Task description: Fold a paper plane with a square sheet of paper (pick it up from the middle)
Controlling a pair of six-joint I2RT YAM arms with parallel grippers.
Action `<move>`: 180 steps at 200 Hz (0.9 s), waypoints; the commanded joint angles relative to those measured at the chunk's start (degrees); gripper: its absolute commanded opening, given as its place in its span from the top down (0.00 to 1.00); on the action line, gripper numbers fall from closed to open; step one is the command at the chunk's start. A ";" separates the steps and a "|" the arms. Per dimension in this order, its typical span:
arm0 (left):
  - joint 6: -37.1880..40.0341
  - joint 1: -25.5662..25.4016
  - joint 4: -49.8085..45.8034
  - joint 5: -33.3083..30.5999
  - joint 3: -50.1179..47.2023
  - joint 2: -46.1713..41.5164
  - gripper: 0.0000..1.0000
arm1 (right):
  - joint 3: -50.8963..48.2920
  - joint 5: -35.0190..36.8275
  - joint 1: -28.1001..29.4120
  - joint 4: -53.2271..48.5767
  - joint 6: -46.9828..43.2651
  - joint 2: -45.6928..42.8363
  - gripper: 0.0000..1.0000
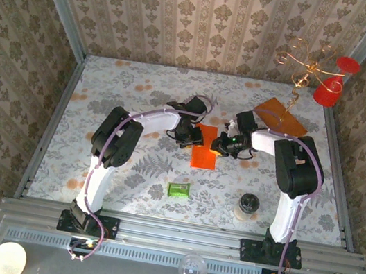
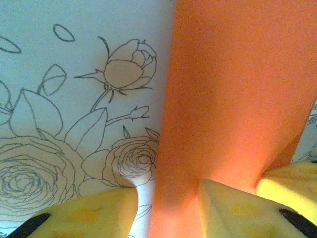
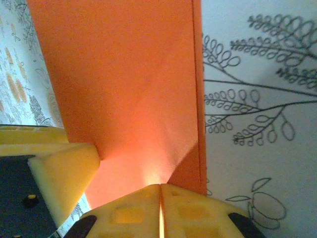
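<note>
The square sheet of paper is bright orange and lies mid-table between my two grippers, looking like a tall strip. In the right wrist view the sheet lies flat, with a folded band along its right edge. My right gripper is shut on top of the sheet, by its right edge, jaws pressed together with orange in the slit. In the left wrist view my left gripper stands open, and the sheet's left edge runs through the gap, its right finger on the paper. The paper plane is out of view.
A brownish-orange board with a gold wire stand and a red cup sit at the back right. In front lie a green packet and a small jar. Patterned walls close in three sides.
</note>
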 commanded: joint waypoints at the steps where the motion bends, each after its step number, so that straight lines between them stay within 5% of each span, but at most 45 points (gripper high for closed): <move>1: 1.39 -1.75 3.15 0.87 -4.90 7.58 0.58 | -0.10 4.29 -1.02 -6.13 -1.90 2.70 0.88; 91: 7.51 2.20 11.52 6.32 -5.57 -12.98 0.60 | -1.05 6.19 -1.23 -6.43 -3.92 4.60 0.91; 137: 3.97 0.96 19.68 15.48 -7.56 -9.00 0.78 | -1.03 6.65 -1.06 -6.71 -4.22 4.69 0.91; 180: 4.45 0.52 17.14 16.44 -4.26 -3.51 0.92 | -0.44 7.20 -0.93 -7.65 -4.50 4.93 0.92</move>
